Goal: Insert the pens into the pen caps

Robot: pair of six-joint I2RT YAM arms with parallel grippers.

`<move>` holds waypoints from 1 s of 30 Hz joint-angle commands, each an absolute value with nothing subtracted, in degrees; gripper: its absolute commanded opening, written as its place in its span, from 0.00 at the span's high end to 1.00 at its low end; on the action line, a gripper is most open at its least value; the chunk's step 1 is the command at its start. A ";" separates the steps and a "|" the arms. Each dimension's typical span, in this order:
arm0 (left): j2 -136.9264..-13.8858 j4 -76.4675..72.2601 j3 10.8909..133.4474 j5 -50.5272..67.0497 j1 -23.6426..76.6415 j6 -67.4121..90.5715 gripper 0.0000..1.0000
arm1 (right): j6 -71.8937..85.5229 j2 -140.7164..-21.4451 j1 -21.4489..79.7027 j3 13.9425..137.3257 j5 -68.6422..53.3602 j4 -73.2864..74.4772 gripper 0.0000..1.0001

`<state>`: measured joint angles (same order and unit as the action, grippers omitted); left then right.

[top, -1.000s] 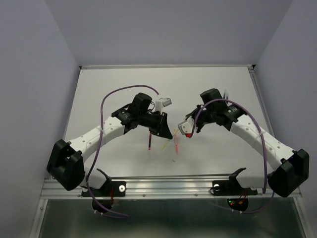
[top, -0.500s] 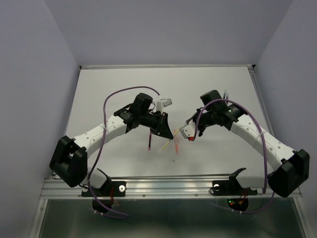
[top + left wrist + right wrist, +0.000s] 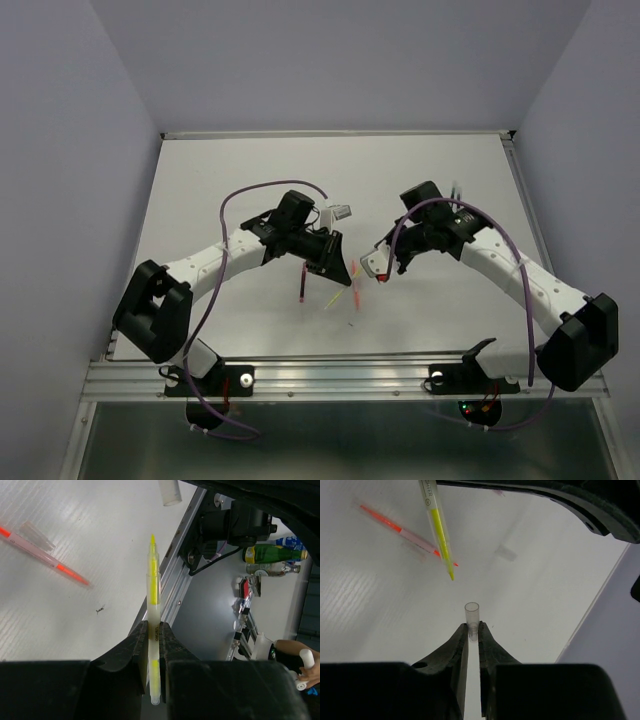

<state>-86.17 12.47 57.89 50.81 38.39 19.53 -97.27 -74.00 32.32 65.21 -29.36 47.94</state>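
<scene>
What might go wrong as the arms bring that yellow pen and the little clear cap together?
The tip of the yellow pen sits beside the mouth of the cap, so it may hit the rim or miss. The right gripper pinches only the cap's bottom end; a push could tilt it loose. The left gripper holds the pen around its middle, so its front may swing.

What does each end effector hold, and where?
Left end effector: slim yellow pen, gripped around its middle. Right end effector: small translucent tubular cap, pinched at its base.
</scene>
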 commanded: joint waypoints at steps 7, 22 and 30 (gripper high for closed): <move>-86.13 12.22 60.47 53.35 38.23 18.72 1.00 | -96.94 -76.99 32.52 67.85 -25.66 48.86 0.96; -86.22 12.22 60.03 53.61 38.32 18.72 1.00 | -100.37 -77.70 32.52 69.96 -32.78 53.62 0.96; -86.57 11.95 60.29 53.97 38.23 18.98 1.00 | -98.88 -78.92 32.52 70.05 -30.33 52.91 0.97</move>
